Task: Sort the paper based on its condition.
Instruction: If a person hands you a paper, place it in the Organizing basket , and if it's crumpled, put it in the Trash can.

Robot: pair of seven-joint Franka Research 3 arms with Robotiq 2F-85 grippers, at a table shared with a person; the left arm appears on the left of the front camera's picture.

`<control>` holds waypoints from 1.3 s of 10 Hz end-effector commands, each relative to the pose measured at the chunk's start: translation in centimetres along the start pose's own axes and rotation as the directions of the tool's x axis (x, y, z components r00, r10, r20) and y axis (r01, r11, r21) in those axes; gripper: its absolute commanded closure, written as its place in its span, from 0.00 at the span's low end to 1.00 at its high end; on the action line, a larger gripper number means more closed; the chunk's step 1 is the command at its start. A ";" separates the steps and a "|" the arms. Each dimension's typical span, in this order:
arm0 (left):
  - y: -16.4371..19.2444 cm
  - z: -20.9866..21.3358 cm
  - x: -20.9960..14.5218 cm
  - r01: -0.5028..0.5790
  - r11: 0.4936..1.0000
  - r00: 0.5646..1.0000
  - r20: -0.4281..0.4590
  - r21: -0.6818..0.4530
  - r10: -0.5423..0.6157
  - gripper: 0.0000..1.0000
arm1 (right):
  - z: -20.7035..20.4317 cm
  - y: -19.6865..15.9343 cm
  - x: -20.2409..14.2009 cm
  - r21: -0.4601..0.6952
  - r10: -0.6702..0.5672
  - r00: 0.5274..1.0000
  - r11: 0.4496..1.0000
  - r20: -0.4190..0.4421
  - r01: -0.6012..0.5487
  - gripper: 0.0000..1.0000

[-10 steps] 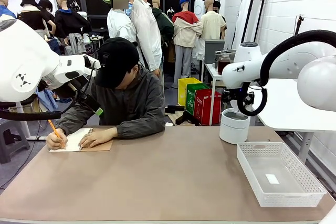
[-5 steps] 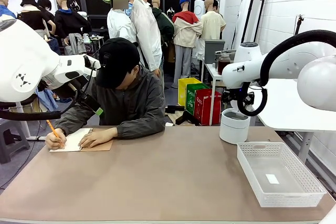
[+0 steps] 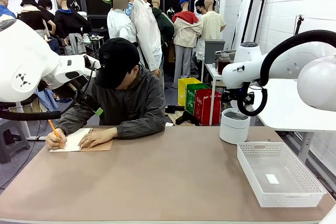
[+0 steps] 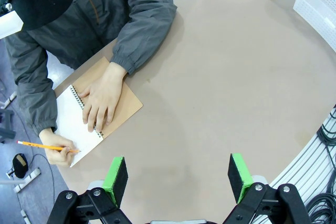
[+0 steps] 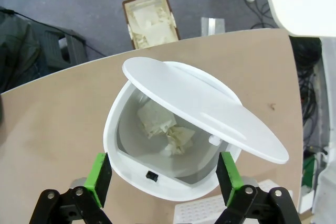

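The paper (image 4: 65, 123) is a white sheet lying at the table's far left, beside the spiral of a brown-covered notebook (image 4: 125, 108). A person writes on the paper (image 3: 72, 140) with an orange pencil (image 4: 42, 146) and rests the other hand (image 4: 102, 98) on the notebook. My left gripper (image 4: 177, 179) hovers high above the table near them, open and holding nothing. My right gripper (image 5: 163, 177) hangs open over a white bin (image 5: 136, 171) whose lid (image 5: 205, 114) is tilted, with crumpled paper (image 5: 168, 129) inside.
A white mesh basket (image 3: 310, 182) sits at the table's right front with a small white tag (image 3: 272, 179) in it. The white bin (image 3: 234, 127) stands at the far right edge. Bare brown tabletop (image 3: 168, 177) spans the middle.
The person's pencil hand shifts slightly over the sheet. Both arms stay where they were, grippers open.
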State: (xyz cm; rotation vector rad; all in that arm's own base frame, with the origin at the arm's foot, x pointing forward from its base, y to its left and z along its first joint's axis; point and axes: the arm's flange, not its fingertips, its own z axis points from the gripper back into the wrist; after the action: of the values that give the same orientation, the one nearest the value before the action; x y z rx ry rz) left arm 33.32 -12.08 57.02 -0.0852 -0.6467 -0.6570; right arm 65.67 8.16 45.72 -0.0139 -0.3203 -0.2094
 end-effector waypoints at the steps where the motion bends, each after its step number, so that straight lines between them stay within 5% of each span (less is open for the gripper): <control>1: 0.1 0.0 0.0 0.000 1.000 1.000 -0.001 -0.001 0.000 0.00 | 0.1 0.0 0.1 0.002 0.000 1.000 1.000 0.004 0.000 0.00; 6: 0.1 0.0 0.0 0.000 1.000 1.000 -0.001 -0.001 0.000 0.00 | 6.8 0.9 -7.9 0.271 0.155 0.988 0.952 -0.019 -0.144 0.00; 9: 0.1 0.0 0.0 0.000 1.000 1.000 -0.001 -0.001 0.000 0.00 | 8.0 4.3 -13.2 0.331 0.441 0.897 0.846 0.005 -0.418 0.00; 11: 0.1 0.0 0.0 0.000 1.000 1.000 -0.001 -0.001 0.000 0.00 | 8.6 5.9 -16.2 0.322 0.604 0.794 0.741 0.067 -0.590 0.00; 13: 0.1 0.0 0.0 0.000 1.000 1.000 -0.001 -0.001 0.000 0.00 | 9.1 5.8 -17.4 0.346 0.653 0.753 0.691 0.077 -0.635 0.00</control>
State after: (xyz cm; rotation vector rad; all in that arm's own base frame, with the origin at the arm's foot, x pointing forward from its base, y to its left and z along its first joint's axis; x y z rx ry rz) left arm 33.32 -12.09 57.01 -0.0851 -0.6464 -0.6571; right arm 48.64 19.18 49.12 0.2035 -0.2735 0.5296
